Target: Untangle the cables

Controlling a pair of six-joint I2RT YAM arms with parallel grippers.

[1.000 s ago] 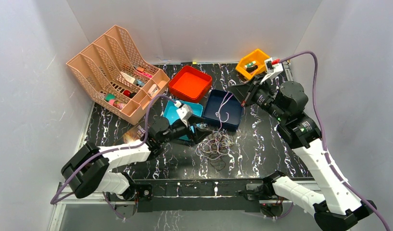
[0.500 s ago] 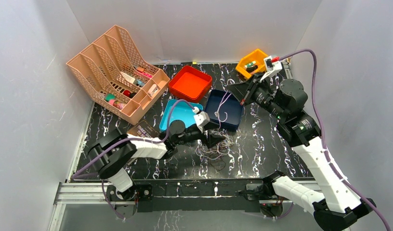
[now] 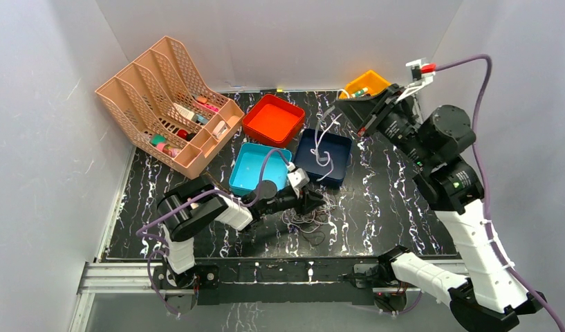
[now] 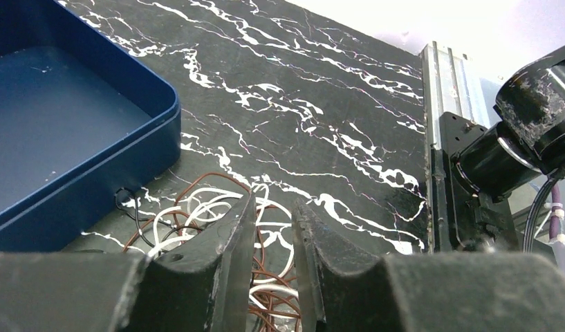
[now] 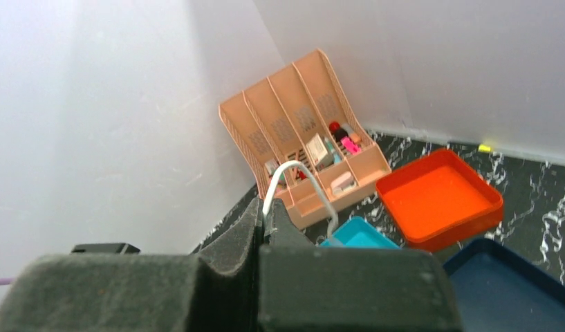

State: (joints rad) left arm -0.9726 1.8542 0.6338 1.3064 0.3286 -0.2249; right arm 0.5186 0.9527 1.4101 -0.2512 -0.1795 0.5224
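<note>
A tangle of white, reddish-brown and black cables (image 3: 308, 220) lies on the black marbled table in front of the navy tray (image 3: 338, 166). My left gripper (image 3: 315, 203) is low over the tangle's far edge. In the left wrist view the left gripper (image 4: 272, 204) has its jaws a narrow gap apart, with brown cable (image 4: 217, 178), white cable (image 4: 210, 200) and black cable (image 4: 124, 200) loops under and beyond them. My right gripper (image 3: 345, 107) is raised and shut on a white cable (image 3: 319, 149) that hangs down into the navy tray. That cable (image 5: 293, 169) arches from the right gripper (image 5: 265, 216).
A peach file organizer (image 3: 165, 104) with small items stands at the back left. A red tray (image 3: 272, 119) and a cyan tray (image 3: 255, 169) sit beside the navy tray. A yellow bin (image 3: 368, 81) is at the back right. A metal rail (image 4: 438, 124) edges the table.
My left gripper has reached right and down onto the tangle. My right gripper has risen and moved back right, drawing the white cable up out of the navy tray.
</note>
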